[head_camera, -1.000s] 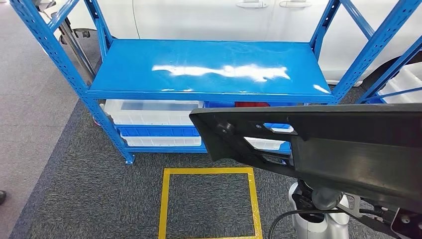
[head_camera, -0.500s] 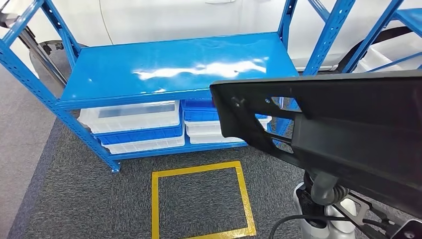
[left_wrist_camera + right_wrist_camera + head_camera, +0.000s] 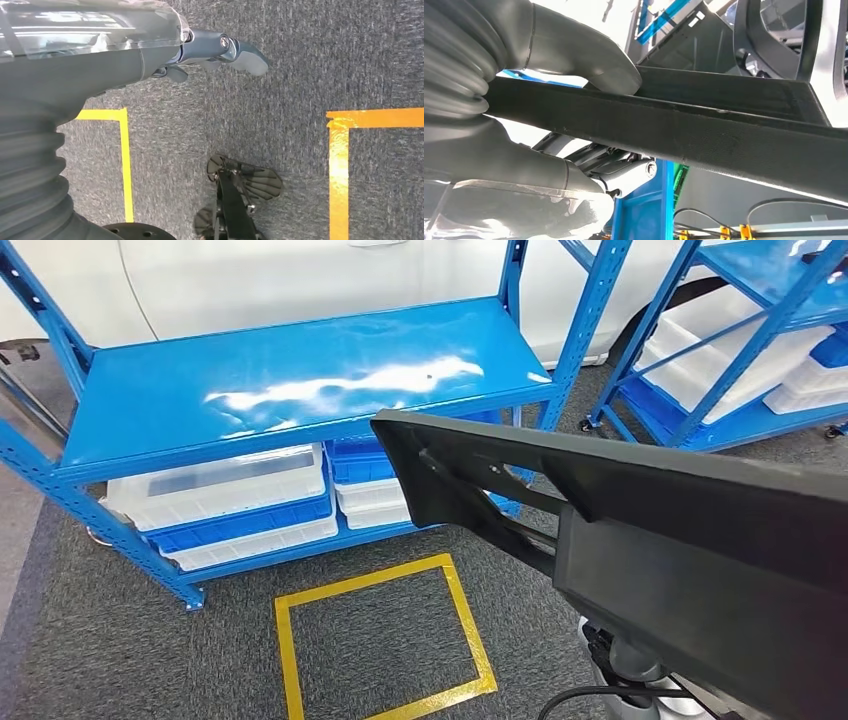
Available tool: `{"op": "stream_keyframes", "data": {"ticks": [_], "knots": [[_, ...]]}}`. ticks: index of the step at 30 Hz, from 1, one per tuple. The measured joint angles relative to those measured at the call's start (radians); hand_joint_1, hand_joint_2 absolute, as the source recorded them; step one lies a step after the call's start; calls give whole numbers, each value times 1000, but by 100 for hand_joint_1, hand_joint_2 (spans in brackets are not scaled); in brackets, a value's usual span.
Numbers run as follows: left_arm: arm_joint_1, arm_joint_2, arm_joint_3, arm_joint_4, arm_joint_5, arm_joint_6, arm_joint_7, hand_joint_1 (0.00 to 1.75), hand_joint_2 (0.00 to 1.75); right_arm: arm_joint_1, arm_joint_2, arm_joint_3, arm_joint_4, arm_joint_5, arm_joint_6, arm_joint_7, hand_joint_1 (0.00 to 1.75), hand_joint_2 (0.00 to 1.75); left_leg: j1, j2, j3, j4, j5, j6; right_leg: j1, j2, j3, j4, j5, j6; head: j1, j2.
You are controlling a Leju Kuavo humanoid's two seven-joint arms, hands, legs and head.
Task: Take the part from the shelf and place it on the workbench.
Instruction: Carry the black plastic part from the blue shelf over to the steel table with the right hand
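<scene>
A: Where is the part?

B: The long black part [image 3: 640,530] is off the shelf [image 3: 290,380] and held in the air, stretching across the right side of the head view in front of the robot. Its near end spreads wide at the lower right; its far end hangs over the front edge of the blue shelf.

A: Which hand has it?

B: The right hand [image 3: 549,125]. In the right wrist view the thick grey thumb [image 3: 589,65] presses on one face of the part's flat black edge, and the rest of the hand closes against the other face, so the edge is clamped between them.

A: And the left hand?

B: The left hand [image 3: 220,52] hangs over the grey carpet [image 3: 300,60] and holds nothing. Its fingers look loosely extended and slightly apart, though the far fingers are hard to tell.

A: What else is around?

B: White and blue bins [image 3: 230,500] sit on the shelf's lower level. A yellow tape square [image 3: 380,635] marks the carpet in front of it. A second blue rack [image 3: 740,350] with white bins stands to the right, and a white car body [image 3: 300,280] is behind.
</scene>
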Motion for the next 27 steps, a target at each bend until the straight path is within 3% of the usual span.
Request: {"op": "stream_keyframes", "data": {"ticks": [1,2,4,5,6,8,9,11,12,14,15,16,18,19,21,23,25,27], "knots": [[-1,-3,0,0,2,8,4,0,175,-3,-3,2,2,-6,6,0,164,175,-1,11,-1,1,0,0,-1,-4,12,-18,18,0,0,0],[-3,-7,0,0,6,16,8,0,175,-9,-5,5,4,-13,13,0,164,175,-1,21,0,2,-1,-1,-1,-12,45,-75,50,-2,0,0],[-7,-16,2,0,18,32,14,0,175,-25,-6,12,9,-28,28,0,164,175,-6,37,1,6,-4,-6,6,-55,122,-219,102,-12,0,0],[-8,-20,3,0,25,40,12,0,175,-32,-6,15,12,-35,36,0,164,175,-9,45,1,7,-5,-10,11,-71,145,-266,113,-20,0,0],[-9,-23,6,0,30,50,10,0,175,-36,-6,18,16,-43,42,0,164,175,-11,52,1,8,-6,-14,15,-79,153,-287,115,-27,0,0],[-9,-31,13,0,39,70,3,0,175,-39,-6,20,25,-55,55,0,164,175,-14,69,1,8,-8,-24,16,-60,149,-291,119,-39,0,0],[-10,-33,17,0,41,78,0,0,175,-40,-5,20,30,-60,59,0,164,175,-12,64,0,13,-14,-29,13,-50,148,-295,122,-44,0,0],[-9,-36,20,0,43,89,-5,0,175,-43,-1,20,41,-69,66,0,164,175,-9,25,-24,72,-56,-37,6,-31,147,-302,131,-56,0,0],[-7,-36,21,0,43,91,-6,0,175,-45,3,20,47,-73,68,0,164,175,-6,-2,-48,131,-90,-40,6,-21,146,-303,133,-60,0,0],[-2,-37,22,0,43,92,-8,0,175,-44,11,16,57,-80,82,0,164,175,-4,-25,-106,258,-145,-43,7,2,141,-302,135,-63,0,0],[1,-36,23,0,43,89,-12,0,175,-41,15,11,61,-85,95,0,164,175,-3,-28,-121,291,-150,-44,7,15,140,-300,136,-63,0,0],[2,-35,24,0,43,82,-16,0,175,-37,21,1,63,-92,111,0,164,175,-3,-29,-119,283,-133,-45,7,29,139,-298,137,-62,0,0],[3,-28,26,0,41,65,-27,0,175,-28,38,-30,63,-106,146,0,164,175,1,-44,-64,166,-62,-44,5,54,138,-292,136,-57,0,0],[3,-24,27,0,39,58,-31,0,175,-25,47,-50,63,-113,165,0,164,175,3,-65,-33,99,-36,-43,6,66,136,-288,136,-53,0,0],[3,-14,27,0,35,48,-41,0,175,-13,68,-95,58,-126,208,0,164,175,5,-94,0,28,-19,-38,7,86,129,-281,136,-41,0,0],[3,-4,27,-1,32,34,-54,0,175,11,99,-148,43,-142,249,0,164,175,3,-88,2,22,-19,-27,6,103,122,-282,142,-28,0,0],[3,3,27,-1,31,19,-69,0,175,32,129,-200,25,-155,275,0,164,175,5,-66,2,14,-11,-12,7,88,110,-266,132,-18,0,0],[5,9,27,-2,28,9,-82,0,175,42,150,-242,13,-165,289,0,164,175,5,-40,1,8,-6,-1,7,39,68,-178,78,-10,0,0]]}}
